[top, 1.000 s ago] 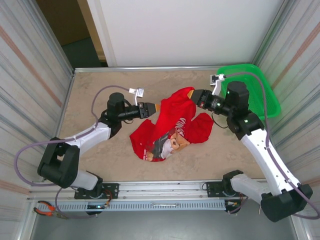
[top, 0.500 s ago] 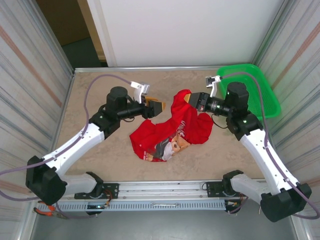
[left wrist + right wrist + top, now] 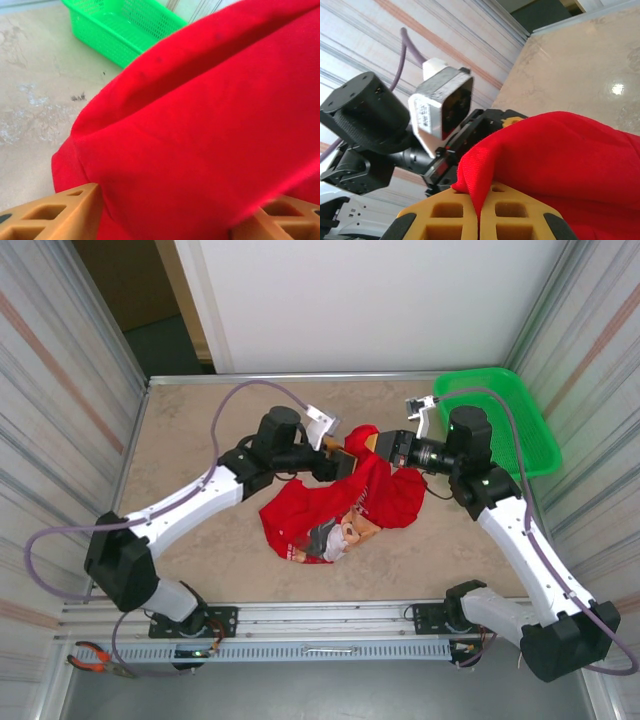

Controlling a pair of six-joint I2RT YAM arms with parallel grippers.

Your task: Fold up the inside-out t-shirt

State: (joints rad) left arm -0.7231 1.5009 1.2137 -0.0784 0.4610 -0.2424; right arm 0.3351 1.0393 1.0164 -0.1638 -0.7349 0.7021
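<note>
My right gripper [image 3: 481,199] is clenched on a raised edge of the red t-shirt [image 3: 335,505]. The rest of it lies crumpled in the middle of the worktop [image 3: 190,430], print showing (the green basket [image 3: 515,415] sits well apart). My left gripper [image 3: 165,212] is spread, with a fold of cloth between its fingers but not pinched. I judge I'm at the straightening stage, before any fold. Next, my left should close on that fold, then both should pull apart to spread the shirt.
</note>
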